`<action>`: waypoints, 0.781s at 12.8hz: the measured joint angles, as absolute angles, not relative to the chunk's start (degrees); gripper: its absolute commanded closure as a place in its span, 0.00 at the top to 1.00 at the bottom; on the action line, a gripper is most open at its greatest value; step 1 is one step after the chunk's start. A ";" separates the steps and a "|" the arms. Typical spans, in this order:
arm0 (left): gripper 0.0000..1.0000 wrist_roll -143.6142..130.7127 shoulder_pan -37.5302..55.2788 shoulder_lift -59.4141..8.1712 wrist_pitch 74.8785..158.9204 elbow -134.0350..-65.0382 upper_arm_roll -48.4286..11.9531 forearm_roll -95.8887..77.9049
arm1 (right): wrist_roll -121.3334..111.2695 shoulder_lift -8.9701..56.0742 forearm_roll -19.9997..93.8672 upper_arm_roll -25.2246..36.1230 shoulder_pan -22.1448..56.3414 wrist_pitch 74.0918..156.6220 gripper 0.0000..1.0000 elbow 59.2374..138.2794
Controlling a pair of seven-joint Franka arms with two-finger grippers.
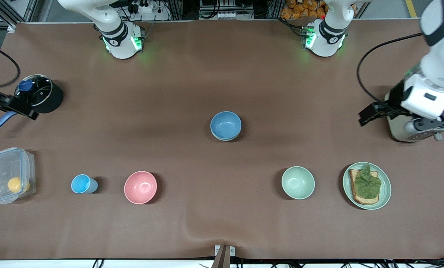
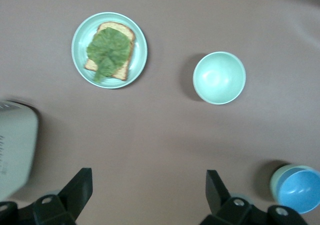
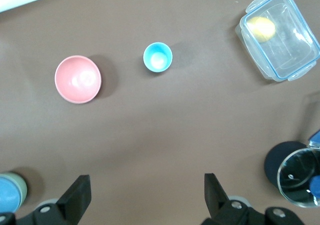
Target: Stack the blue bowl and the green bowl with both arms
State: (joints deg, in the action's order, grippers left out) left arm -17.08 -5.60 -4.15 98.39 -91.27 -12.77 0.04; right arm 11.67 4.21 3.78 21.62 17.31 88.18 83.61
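Left wrist view. The left gripper [image 2: 149,195] hangs over bare brown table [image 2: 160,140], its two dark fingers [image 2: 77,187] spread wide with nothing between them. On the table lie a pale green plate [image 2: 79,35] carrying toast topped with a leafy green — and, well apart from it, an empty mint-green bowl [image 2: 219,78]. The blue bowl [image 2: 299,190] sits nested in the green bowl [image 2: 275,181], whose rim alone shows. A cream-coloured appliance [image 2: 15,145] is partly visible.

Front view: high, facing arm bases, whole desk [image 1: 222,223]. Both wrist views look straight down from well up. All three share the blue bowl [image 1: 225,125] [image 2: 299,189] [image 3: 9,195].
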 measured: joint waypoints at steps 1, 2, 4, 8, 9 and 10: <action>1.00 -13.96 -4.56 -3.46 97.29 -91.13 -10.05 0.04 | 11.51 4.13 3.78 21.56 17.36 86.92 1.00 82.78; 1.00 -11.72 -3.15 -2.61 96.08 -91.00 -7.20 0.04 | 11.43 4.04 3.68 21.44 17.43 86.68 1.00 82.22; 1.00 -8.60 -2.19 -1.04 94.66 -90.75 -4.97 0.04 | 11.12 4.06 3.42 21.41 17.48 86.81 1.00 82.00; 1.00 -5.21 -2.07 -0.17 91.81 -90.05 -4.88 0.04 | 10.89 4.49 3.31 21.45 17.48 87.31 1.00 82.03; 1.00 -5.03 -2.04 -0.17 91.56 -90.05 -4.88 0.04 | 10.88 4.52 3.30 21.46 17.47 87.33 1.00 82.03; 1.00 -4.82 -2.01 -0.17 91.10 -90.03 -4.89 0.04 | 10.88 4.53 3.28 21.48 17.47 87.35 1.00 82.03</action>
State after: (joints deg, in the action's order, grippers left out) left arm -4.82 -2.01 -0.17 91.10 -90.03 -4.89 0.04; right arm 10.88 4.53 3.28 21.48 17.47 87.35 82.03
